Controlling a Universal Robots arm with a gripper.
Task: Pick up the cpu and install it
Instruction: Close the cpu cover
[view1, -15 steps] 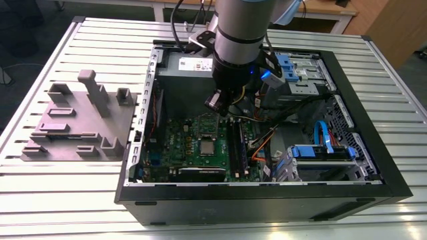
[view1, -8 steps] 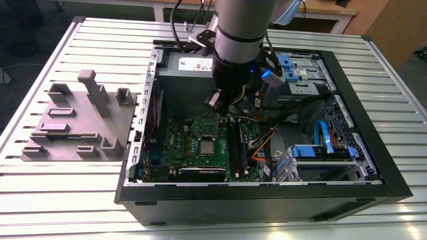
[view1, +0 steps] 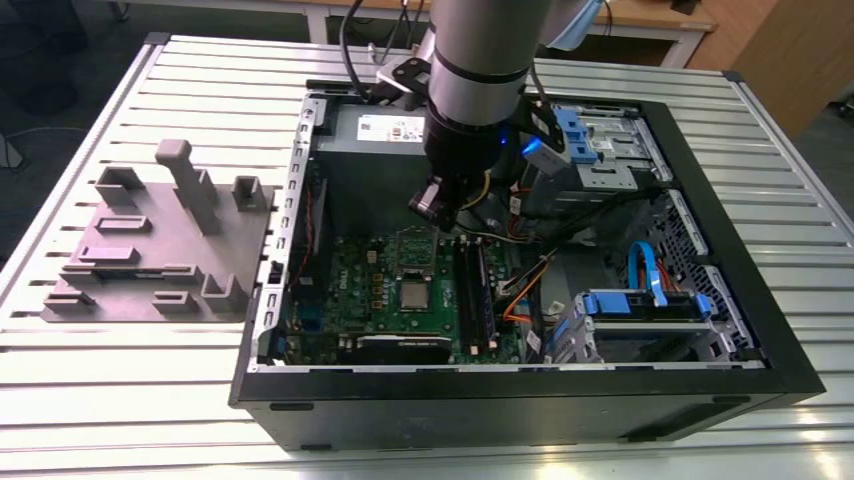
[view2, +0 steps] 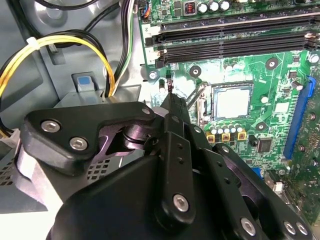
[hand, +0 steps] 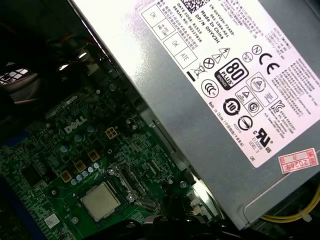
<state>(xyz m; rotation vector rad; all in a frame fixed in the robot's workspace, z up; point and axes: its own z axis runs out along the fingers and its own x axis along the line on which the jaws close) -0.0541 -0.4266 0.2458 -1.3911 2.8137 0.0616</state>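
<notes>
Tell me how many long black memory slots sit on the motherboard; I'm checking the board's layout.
2, side by side in the second wrist view: one nearer the board's edge, the other between it and the cpu seated in its socket. The gripper could hide more.

The exterior view looks down from high up and far off at the open case (view1: 521, 400) on the slatted table (view1: 120, 380). The second wrist view sits close, looking past the gripper (view2: 170, 100) at the green board (view2: 280, 85). The first wrist view looks down close at the board (hand: 60, 150) beside the grey box (hand: 200, 130). All three share the cpu (view1: 416, 293) (view2: 232, 102) (hand: 100, 201).
</notes>
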